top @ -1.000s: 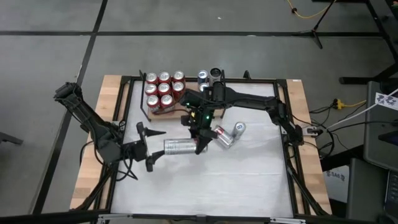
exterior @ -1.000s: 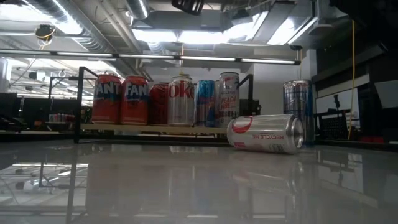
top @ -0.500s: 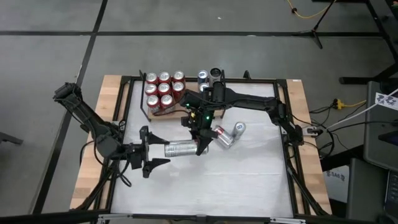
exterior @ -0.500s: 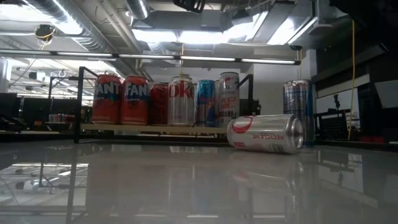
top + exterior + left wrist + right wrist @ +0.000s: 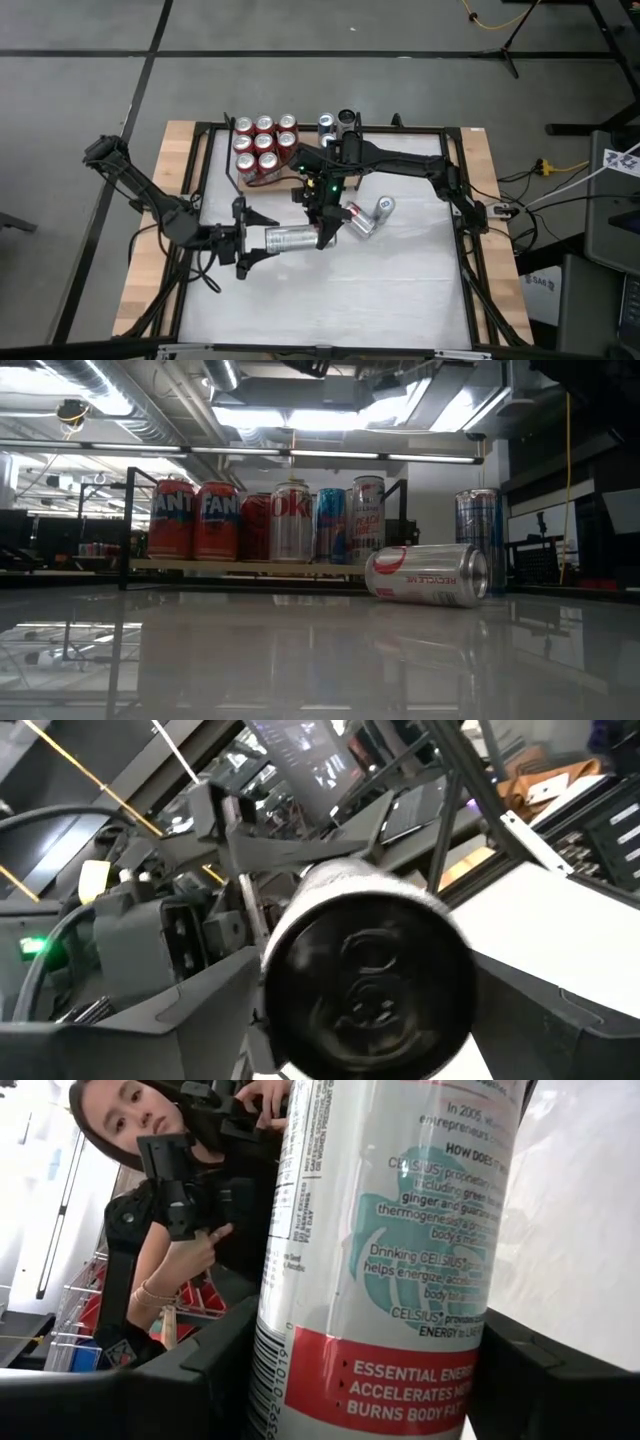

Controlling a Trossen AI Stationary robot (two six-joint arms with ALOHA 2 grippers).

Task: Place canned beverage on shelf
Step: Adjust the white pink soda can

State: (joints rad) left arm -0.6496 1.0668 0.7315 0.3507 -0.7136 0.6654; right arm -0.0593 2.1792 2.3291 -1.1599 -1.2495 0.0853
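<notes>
A slim silver can [image 5: 290, 238] with a red band hangs level above the white tabletop, its long axis left to right. My right gripper [image 5: 322, 238] is shut on it near its right end. My left gripper [image 5: 256, 240] is open and points level at the can's left end [image 5: 365, 985]. One finger stands on each side of that end, and I see no touch. The shelf [image 5: 243, 178], a wooden board with black rails, stands at the far left with several red cans [image 5: 262, 148] upright on it. My right gripper pinches the can's round wall [image 5: 290, 1380] between its two fingers, near the can's right end by the red band. The fingers come from the table's far side, slanting slightly down, and lie across the can. The can is lifted clear and lies level.
One can lies on its side and another stands upright just right of my right gripper. Two more [image 5: 337, 122] stand upright on the shelf, at its right end. A black frame [image 5: 458, 215] runs around the table. A person [image 5: 150, 1220] is at the table's near side.
My left gripper has swung toward the held can and rolled at the wrist, so its open fingers now bracket the can's left end. The can has stayed where it was.
</notes>
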